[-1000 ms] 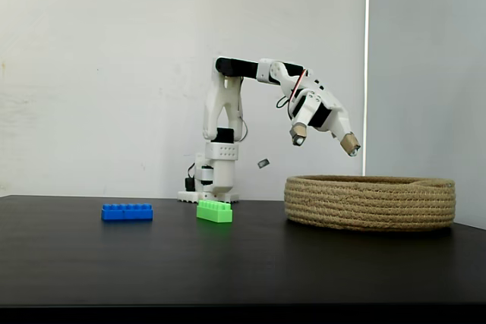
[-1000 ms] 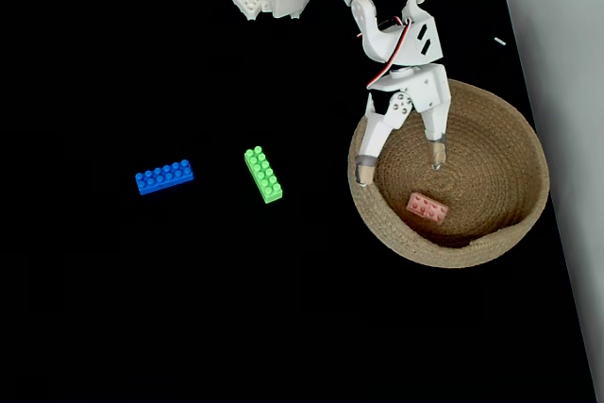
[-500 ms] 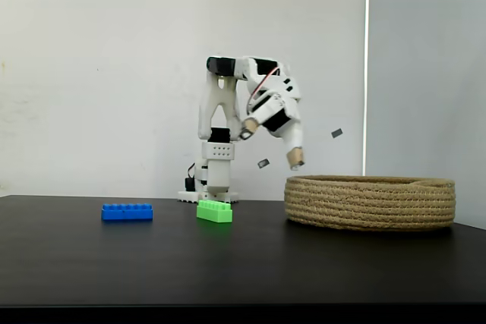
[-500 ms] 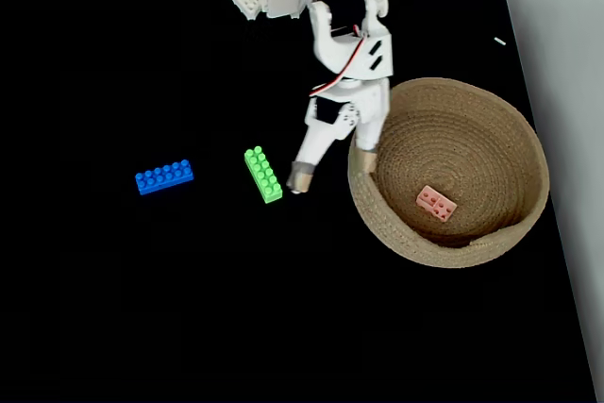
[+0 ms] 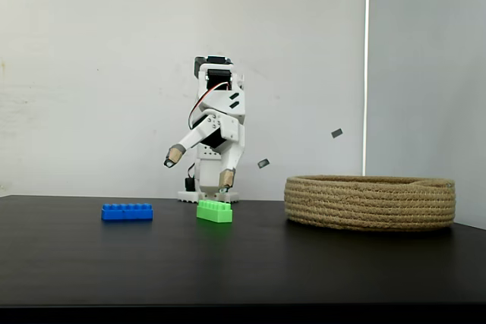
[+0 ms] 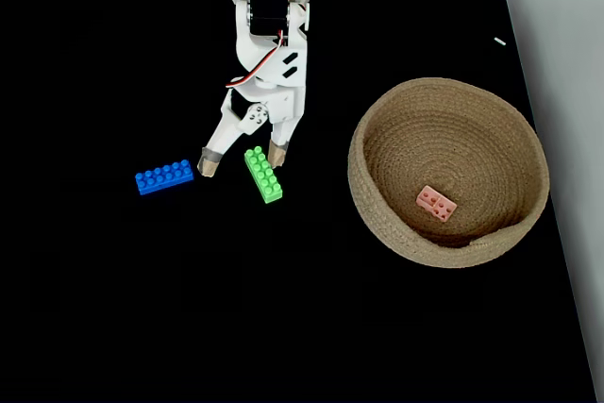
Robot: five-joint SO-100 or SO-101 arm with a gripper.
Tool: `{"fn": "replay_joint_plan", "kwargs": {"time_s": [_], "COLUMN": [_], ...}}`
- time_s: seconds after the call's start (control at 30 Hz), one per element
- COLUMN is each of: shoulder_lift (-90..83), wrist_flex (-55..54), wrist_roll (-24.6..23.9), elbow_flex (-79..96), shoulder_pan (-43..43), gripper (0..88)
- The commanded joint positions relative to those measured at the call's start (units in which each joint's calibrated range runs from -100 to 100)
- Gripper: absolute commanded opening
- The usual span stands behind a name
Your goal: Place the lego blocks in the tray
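The two tan-tipped fingers (image 6: 209, 162) of the white arm stood spread wide and held nothing, the gap between them (image 6: 243, 159) poised over the far end of the short bright green studded brick (image 6: 263, 175), left of centre in the top-down fixed view. In the side-on fixed view one fingertip (image 5: 225, 180) hung just above that green brick (image 5: 215, 211) while the other (image 5: 174, 156) was raised to the left. The long blue studded brick (image 6: 164, 177) lay just left of the fingers on the black surface (image 6: 283, 309), apart from the green one. The small pale pink brick (image 6: 437, 204) lay inside the wide round basket of coiled tan rope (image 6: 377, 224), at centre right.
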Motion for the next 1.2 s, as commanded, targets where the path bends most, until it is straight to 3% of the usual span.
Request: {"fn": "replay_joint_plan", "kwargs": {"time_s": [0.0,0.63,1.0,1.17], "shoulder_lift": [-4.66,1.45,2.05,2.14], "wrist_flex": [-0.53,-1.78,-5.28,-5.78], "wrist_roll": [-0.15,0.15,1.51,2.49], "elbow_flex": [1.19,4.93,8.49,9.31], "shoulder_pan": [-1.49,-4.71,-3.80,-3.55], "gripper": [39.9,38.5,26.3,16.4]}}
